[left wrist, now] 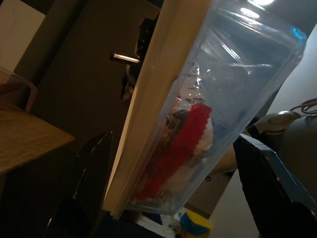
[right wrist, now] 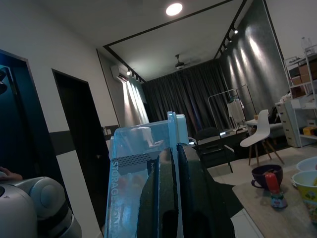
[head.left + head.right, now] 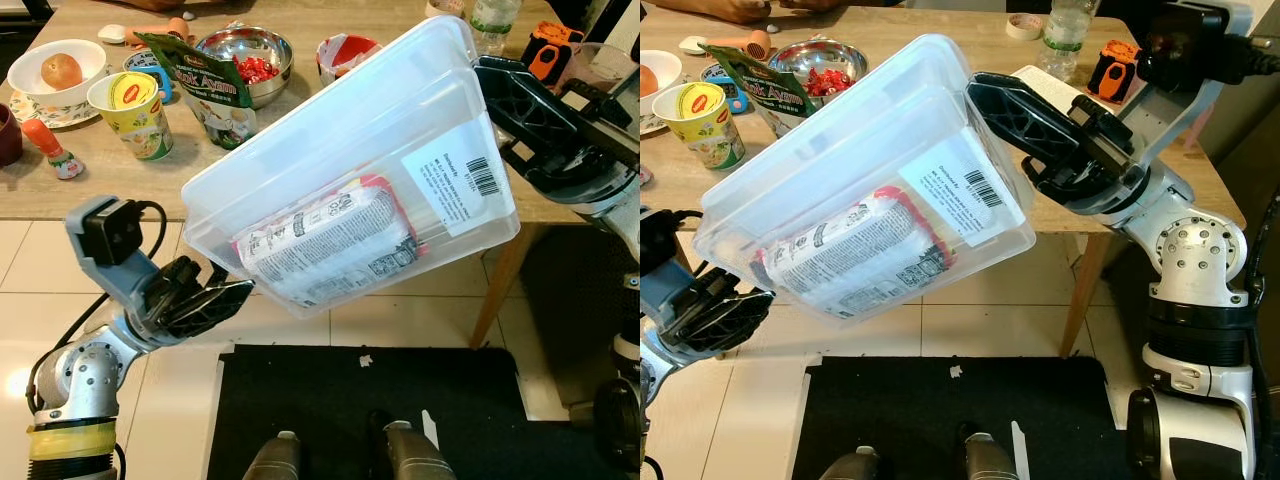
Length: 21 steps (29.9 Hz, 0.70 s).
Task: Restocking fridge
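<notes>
Clear plastic storage bin [image 3: 340,150], noodle packet [image 3: 330,245] inside, tilts steeply: right hand [image 3: 1040,135] clamps its 3 o'clock rim, so the spread-fingered left hand [image 3: 205,300] should support its 7 o'clock corner.

clear plastic bin [image 1: 237,89]: tilted steeply, seen edge-on, just beyond the left gripper [image 1: 173,198] | contents: red-edged food packet [image 1: 183,148] lying against the bin's lower wall | gripper: two dark fingers [image 1: 94,168] spread wide on either side of the bin | surroundings: wooden tabletop [image 1: 25,141], dark door with metal handle [image 1: 124,58]
</notes>
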### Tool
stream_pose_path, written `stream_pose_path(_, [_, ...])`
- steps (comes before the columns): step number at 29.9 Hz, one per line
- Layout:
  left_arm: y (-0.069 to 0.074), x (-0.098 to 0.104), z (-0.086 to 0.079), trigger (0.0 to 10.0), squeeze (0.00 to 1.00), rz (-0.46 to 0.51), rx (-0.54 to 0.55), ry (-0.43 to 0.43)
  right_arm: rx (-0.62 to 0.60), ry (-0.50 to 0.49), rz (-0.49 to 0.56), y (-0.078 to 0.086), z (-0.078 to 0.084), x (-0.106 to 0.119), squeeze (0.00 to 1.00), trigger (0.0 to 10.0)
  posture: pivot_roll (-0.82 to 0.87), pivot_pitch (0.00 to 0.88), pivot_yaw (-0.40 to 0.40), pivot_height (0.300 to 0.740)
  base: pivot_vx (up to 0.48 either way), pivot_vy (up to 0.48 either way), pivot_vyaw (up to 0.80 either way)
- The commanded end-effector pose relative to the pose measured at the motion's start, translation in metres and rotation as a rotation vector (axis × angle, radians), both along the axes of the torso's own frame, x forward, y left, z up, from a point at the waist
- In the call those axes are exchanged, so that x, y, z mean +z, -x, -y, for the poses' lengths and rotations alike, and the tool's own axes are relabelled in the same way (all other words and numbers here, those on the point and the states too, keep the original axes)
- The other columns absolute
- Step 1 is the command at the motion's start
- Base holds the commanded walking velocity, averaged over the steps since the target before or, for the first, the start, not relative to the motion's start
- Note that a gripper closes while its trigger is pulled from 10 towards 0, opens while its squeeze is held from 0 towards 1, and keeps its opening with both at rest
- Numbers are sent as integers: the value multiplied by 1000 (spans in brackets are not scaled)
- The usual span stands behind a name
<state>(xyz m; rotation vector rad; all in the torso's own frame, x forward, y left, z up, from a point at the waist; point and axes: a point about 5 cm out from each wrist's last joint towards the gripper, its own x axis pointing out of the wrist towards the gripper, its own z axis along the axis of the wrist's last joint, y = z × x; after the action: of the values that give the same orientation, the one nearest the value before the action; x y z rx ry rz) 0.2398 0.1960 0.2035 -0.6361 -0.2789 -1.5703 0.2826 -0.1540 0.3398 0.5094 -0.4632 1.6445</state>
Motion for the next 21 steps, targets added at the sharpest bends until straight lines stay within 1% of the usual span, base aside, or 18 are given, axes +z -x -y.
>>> stream_pose_path(1, [2,1,7,10000,0,22,-29,5,14,-1,38,5,-2,5,0,10000,1,188,-53,740,0,0,0])
stream_pose_path(9, [0,-1,11,10000,0,22,-25,9,13,8,31,5,-7,2,0,10000,-2,186,-53,740,0,0,0])
stream_pose_path(14, [-3,0,13,10000,0,31,-5,22,16,30,13,5,-15,-5,0,10000,-5,189,-56,740,0,0,0])
stream_pose_path(21, [-4,1,14,10000,0,32,-5,35,19,37,7,6,-20,-7,0,10000,-6,188,-57,740,0,0,0])
